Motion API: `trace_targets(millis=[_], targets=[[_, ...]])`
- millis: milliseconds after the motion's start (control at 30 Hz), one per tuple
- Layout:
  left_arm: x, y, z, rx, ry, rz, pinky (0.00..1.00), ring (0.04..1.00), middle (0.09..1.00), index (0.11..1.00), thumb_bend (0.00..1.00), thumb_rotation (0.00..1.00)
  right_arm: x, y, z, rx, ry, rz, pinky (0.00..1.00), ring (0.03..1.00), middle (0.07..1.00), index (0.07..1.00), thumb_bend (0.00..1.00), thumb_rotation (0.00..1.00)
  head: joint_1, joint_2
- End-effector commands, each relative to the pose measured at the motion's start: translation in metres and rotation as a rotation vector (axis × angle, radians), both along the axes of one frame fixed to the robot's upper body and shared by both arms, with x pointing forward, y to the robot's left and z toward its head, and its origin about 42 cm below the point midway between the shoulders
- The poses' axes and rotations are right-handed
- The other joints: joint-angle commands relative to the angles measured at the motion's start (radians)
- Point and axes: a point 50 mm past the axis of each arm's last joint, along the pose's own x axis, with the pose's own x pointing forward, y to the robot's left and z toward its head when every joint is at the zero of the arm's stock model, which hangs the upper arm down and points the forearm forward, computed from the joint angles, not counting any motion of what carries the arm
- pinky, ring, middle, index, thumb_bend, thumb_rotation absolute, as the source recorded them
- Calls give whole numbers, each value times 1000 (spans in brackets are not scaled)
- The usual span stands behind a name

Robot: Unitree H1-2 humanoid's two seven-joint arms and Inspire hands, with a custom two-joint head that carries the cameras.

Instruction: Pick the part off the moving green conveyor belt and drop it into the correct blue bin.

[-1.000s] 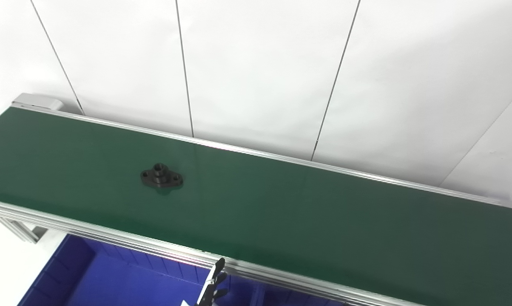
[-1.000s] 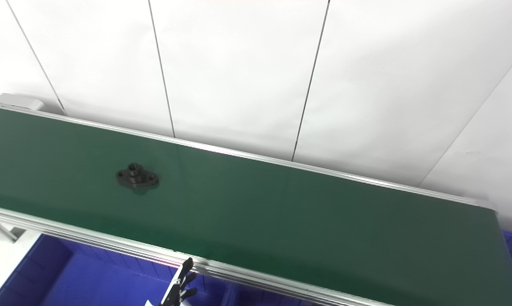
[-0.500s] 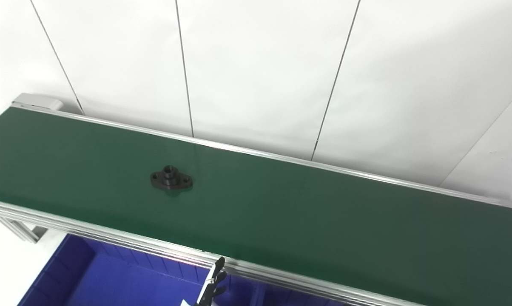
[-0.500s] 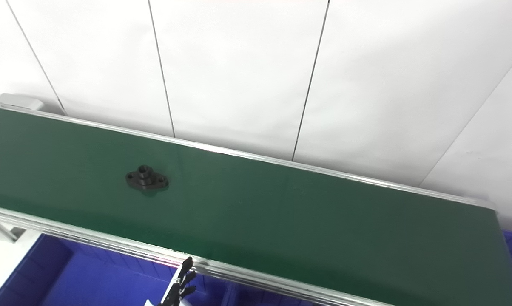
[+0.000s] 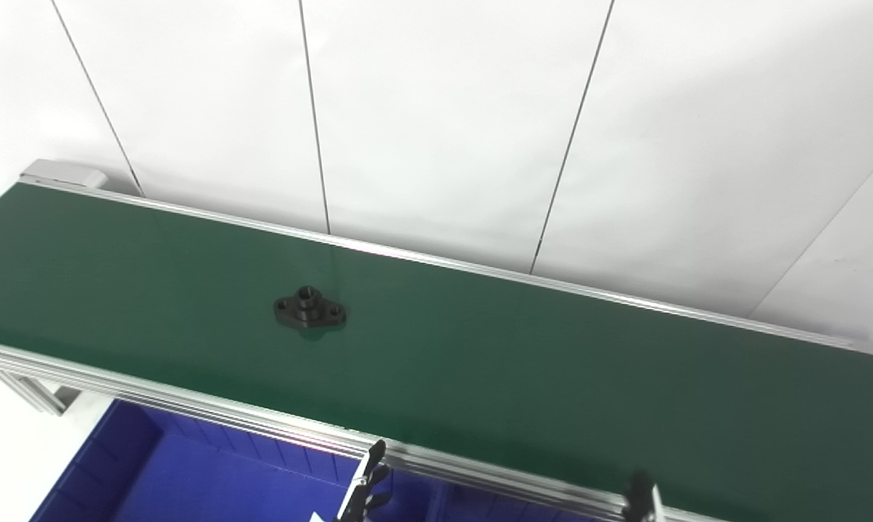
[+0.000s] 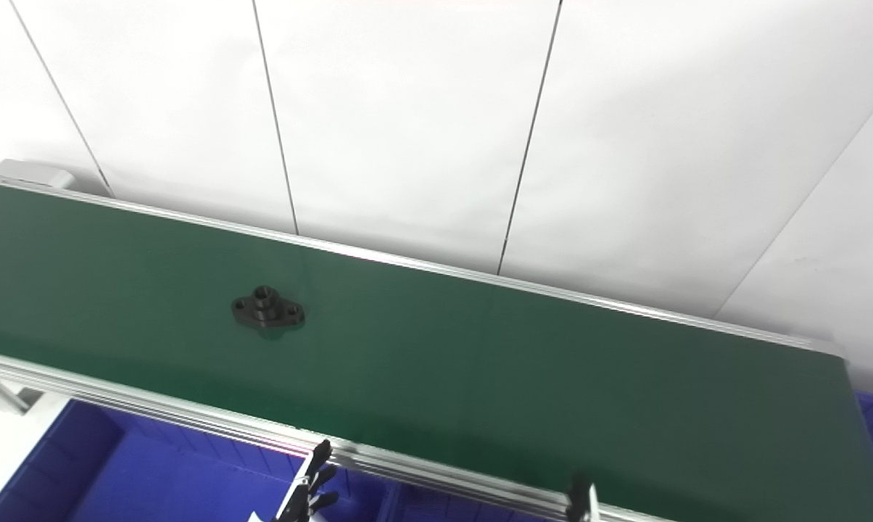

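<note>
Now, black part [image 5: 309, 310] mid green belt [image 5: 480, 362], well apart from both robot hands, left robot hand [image 5: 362, 489] fingers apart, right robot hand [image 5: 641, 500] state unclear.

Bright, even light fills both views. The white wall [image 5: 444, 109] is almost overexposed, the green conveyor belt [image 5: 516, 362] shows a soft sheen, and the edges are slightly soft.

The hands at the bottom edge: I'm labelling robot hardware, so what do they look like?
Only fingertips show. The left hand has slim black fingers with pale silver-white backs, and a white scrap shows at the bottom edge beside it. The right hand is a black tip with a light metallic strip. No cables, markings or sleeves are visible; the arms are out of frame.
</note>
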Motion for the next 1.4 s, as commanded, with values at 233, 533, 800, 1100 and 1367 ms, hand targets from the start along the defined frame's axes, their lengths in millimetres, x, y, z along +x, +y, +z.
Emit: trace_targets(millis=[233, 533, 800, 1100, 1367], targets=[[0, -1, -5, -6, -8, -26, 853, 954, 1000, 1000, 753, 1000, 61, 0, 54, -83, -267, -16, 993, 993, 1000, 1000, 857, 767, -22, -2], [2, -4, -4, -16, -8, -27, 856, 958, 1000, 1000, 747, 997, 133, 10, 107, -198, -359, 26, 1000, 968, 1000, 1000, 936, 710, -24, 3], [3, -5, -3, -19, -14, -38, 871, 971, 1000, 1000, 734, 1000, 181, 26, 131, -471, -343, 70, 863, 922, 955, 1000, 913, 636, -23, 5], [5, -6, 0, -35, -18, -50, 923, 979, 1000, 1000, 714, 993, 231, 53, 127, -751, -354, 68, 798, 862, 859, 963, 950, 640, -21, 10], [7, -13, 0, -60, -18, -65, 975, 973, 1000, 1000, 707, 988, 261, 84, 122, -925, -347, 122, 788, 835, 861, 923, 963, 643, -4, 11]])
